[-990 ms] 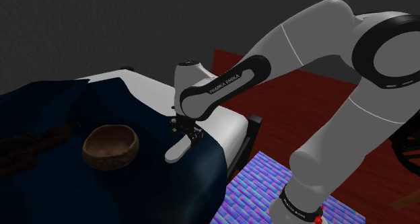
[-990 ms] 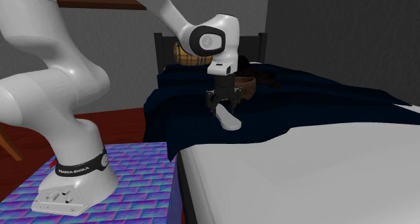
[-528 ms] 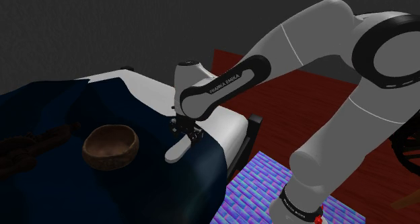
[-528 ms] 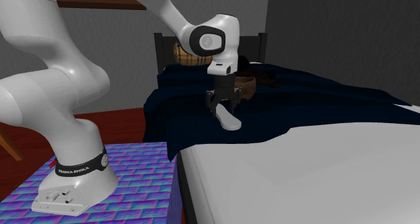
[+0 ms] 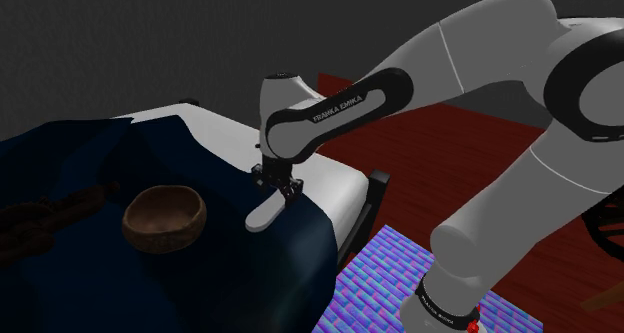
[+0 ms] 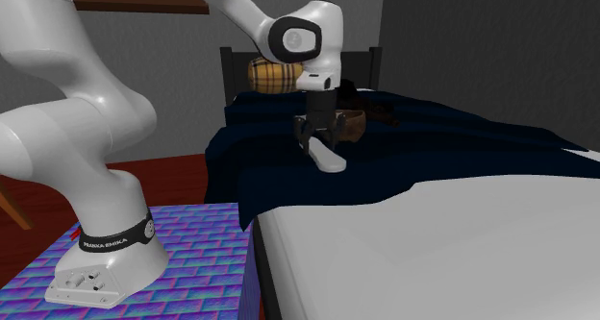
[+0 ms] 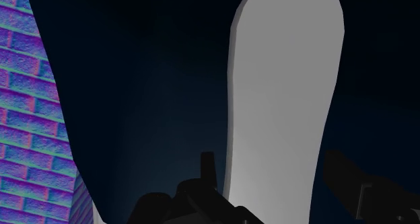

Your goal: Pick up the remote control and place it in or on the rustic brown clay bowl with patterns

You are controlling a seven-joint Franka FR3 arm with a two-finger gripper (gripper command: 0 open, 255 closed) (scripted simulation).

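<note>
A plain white, long remote control (image 5: 264, 211) (image 6: 325, 158) (image 7: 283, 101) hangs just above the dark blue blanket (image 5: 90, 161), one end clasped by my black gripper (image 5: 278, 180) (image 6: 320, 138) (image 7: 272, 182). In the wrist view the fingers (image 7: 207, 167) stand on either side of the remote's near end. The brown clay bowl (image 5: 164, 217) rests upright on the blanket, to the shoulder view's left of the remote. In the second exterior view the bowl (image 6: 353, 124) sits just behind the gripper, partly hidden by it.
The blanket covers a white bed (image 6: 433, 260) with a dark headboard (image 6: 231, 63) and a plaid pillow (image 6: 272, 75). A dark brown object (image 5: 40, 219) lies beyond the bowl. The brick-patterned stand (image 5: 390, 281) sits beside the bed on a red floor (image 5: 460, 141).
The gripper has risen a little with the remote in it, lifting the remote off the blanket. The arm's upper links have swung upward. The bowl has not moved.
</note>
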